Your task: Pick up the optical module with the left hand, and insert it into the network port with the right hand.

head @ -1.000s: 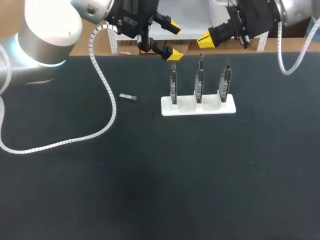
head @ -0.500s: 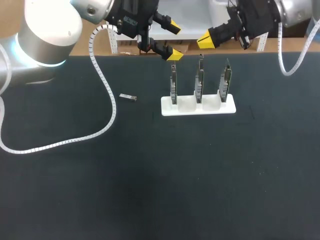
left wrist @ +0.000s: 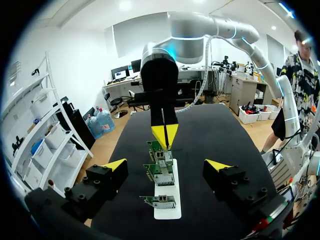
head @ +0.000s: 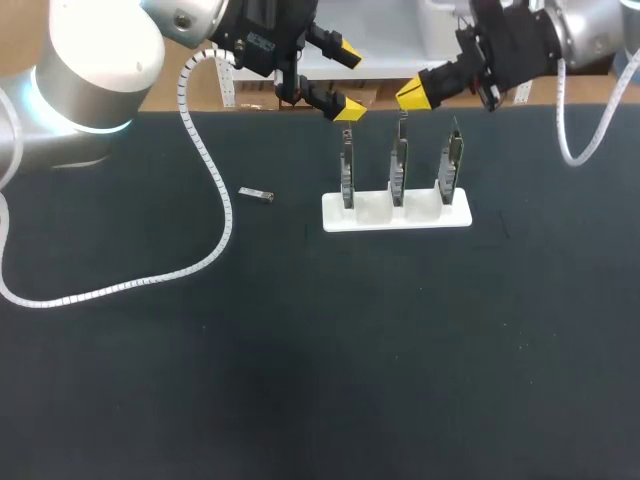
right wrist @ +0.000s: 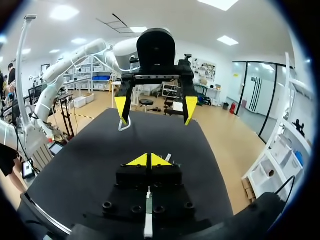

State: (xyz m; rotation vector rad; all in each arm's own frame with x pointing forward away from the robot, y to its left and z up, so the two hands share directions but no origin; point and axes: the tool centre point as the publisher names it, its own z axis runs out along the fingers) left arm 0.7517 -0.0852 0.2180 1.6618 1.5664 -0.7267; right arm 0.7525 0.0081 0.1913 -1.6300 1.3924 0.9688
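Optical module [head: 256,194]: lies flat on the dark counter [head: 300,350], apart to the left of the white holder [head: 396,214] with its three upright boards [head: 398,165]. Left tool [head: 346,80]: hangs above the holder's left end, beyond and right of the module, well apart from it, fingers spread, empty. Right tool [head: 412,93]: hovers over the middle board, yellow tips pressed together, holding nothing

Seen from my remote station: my left gripper [head: 343,80], spread wide, and my right gripper [head: 412,92], tips together, crowd the air over the white rack [head: 396,212]. Its three upright boards [head: 398,165] block any low pass. The small module [head: 256,194] lies apart on bare worktop [head: 320,350], with a coiled cable [head: 228,215] just beside it.
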